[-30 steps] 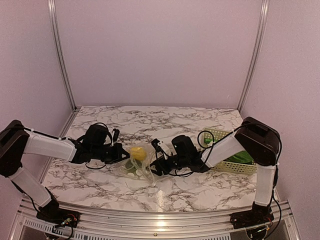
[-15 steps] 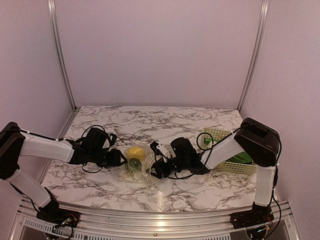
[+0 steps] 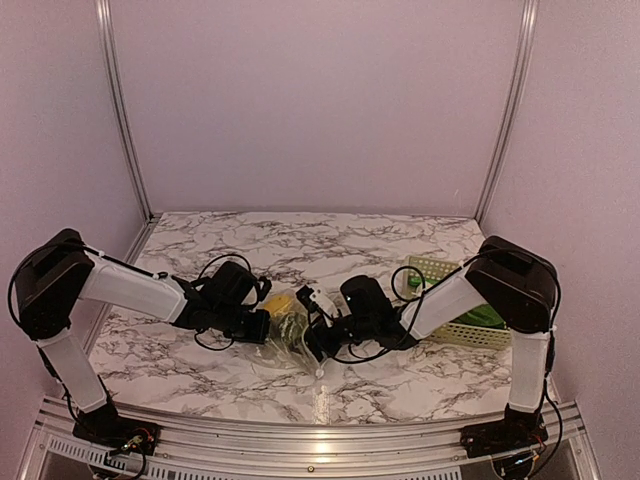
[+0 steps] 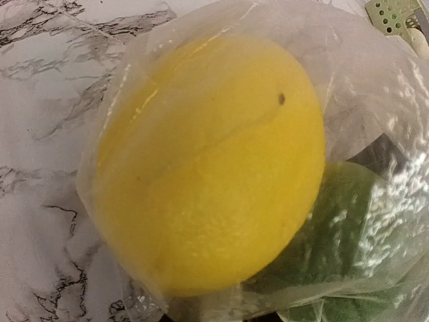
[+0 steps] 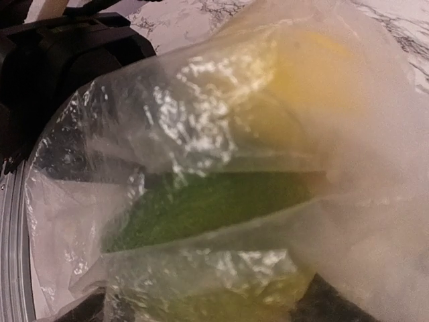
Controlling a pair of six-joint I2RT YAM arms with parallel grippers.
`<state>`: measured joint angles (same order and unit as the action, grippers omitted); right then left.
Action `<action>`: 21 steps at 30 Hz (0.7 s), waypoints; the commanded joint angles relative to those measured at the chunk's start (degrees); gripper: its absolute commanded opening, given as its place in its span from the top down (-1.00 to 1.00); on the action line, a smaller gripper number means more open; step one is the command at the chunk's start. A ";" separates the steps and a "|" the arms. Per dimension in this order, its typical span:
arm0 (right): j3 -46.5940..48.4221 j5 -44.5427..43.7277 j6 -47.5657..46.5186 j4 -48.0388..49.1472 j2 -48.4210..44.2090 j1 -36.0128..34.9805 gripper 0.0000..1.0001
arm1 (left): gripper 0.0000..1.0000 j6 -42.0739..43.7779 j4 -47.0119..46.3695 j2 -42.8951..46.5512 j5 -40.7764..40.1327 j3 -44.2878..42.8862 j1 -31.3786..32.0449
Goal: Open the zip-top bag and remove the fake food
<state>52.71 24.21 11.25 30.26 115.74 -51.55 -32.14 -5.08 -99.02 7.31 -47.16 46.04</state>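
Marble table (image 3: pixel 175 362), bag (image 3: pixel 289 341) beside left gripper (image 3: pixel 264 325)

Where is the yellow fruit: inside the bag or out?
Inside: the zip-top bag wraps over the yellow fruit in the left wrist view.

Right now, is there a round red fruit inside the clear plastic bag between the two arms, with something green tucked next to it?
Not quite. The round fruit inside the zip-top bag is yellow, not red; the left wrist view shows it close up. The rest holds: a green piece sits next to it in the bag.
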 commanded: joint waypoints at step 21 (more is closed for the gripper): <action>0.51 -4.03 -2.55 -4.93 -5.87 -1.28 -0.14 | 1.00 5.04 6.97 3.66 -6.87 1.58 -0.24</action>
<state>55.35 21.58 8.01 25.45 114.65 -52.36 -25.69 -0.60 -98.48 2.57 -48.66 48.31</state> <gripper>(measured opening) 0.635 0.006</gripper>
